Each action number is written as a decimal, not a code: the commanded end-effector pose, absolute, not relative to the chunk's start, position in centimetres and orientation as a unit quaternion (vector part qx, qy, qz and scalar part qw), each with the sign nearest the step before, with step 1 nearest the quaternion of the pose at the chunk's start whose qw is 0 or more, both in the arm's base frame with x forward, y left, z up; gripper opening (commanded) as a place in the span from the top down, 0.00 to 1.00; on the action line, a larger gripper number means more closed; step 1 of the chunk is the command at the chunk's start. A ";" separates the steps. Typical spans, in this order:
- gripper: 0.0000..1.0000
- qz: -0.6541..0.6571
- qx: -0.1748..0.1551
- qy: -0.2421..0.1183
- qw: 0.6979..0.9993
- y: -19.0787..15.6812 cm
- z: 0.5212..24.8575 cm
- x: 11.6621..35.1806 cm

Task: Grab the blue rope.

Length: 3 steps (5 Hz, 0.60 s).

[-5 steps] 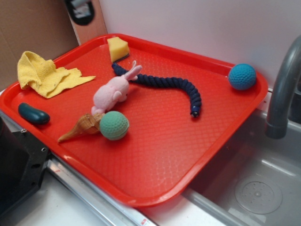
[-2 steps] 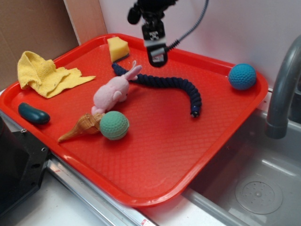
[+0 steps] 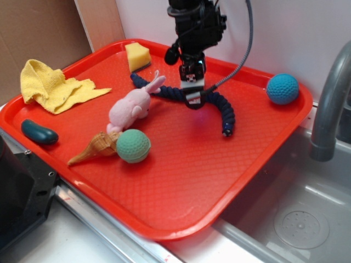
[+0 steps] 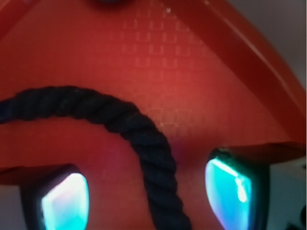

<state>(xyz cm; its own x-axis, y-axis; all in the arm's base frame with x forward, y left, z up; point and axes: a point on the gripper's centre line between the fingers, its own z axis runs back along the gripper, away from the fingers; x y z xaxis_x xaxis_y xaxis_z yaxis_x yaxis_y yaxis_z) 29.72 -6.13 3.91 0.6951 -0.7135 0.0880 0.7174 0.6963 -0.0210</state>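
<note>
The blue rope (image 3: 219,106), a thick navy twisted cord, curves across the back of the red tray (image 3: 181,181) from behind the pink plush bunny (image 3: 131,106) to a knotted end at the right. My gripper (image 3: 193,100) hangs low over the rope's middle, just right of the bunny's ears. In the wrist view the rope (image 4: 144,139) runs down between my two glowing fingertips (image 4: 228,191), with a clear gap on each side. My gripper (image 4: 146,199) is open and straddles the cord without touching it.
A yellow sponge (image 3: 137,56) sits at the tray's back, a yellow cloth (image 3: 52,86) and a dark teal bean toy (image 3: 38,132) at the left. A green ball (image 3: 132,146) and a shell (image 3: 96,148) lie in front of the bunny. A teal ball (image 3: 282,89) rests back right. A faucet (image 3: 329,104) and sink stand right.
The arm came into view from the top, then dropped and shifted right, from above the tray's back edge down onto the rope's middle. Nothing on the tray has moved.
</note>
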 end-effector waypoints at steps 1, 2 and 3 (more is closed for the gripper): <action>0.00 -0.395 -0.027 -0.032 0.918 -5.9 1.3 28.1; 1.00 -0.385 -0.026 -0.041 0.922 -6.0 1.5 28.0; 1.00 -0.384 -0.023 -0.042 0.922 -6.2 1.8 27.7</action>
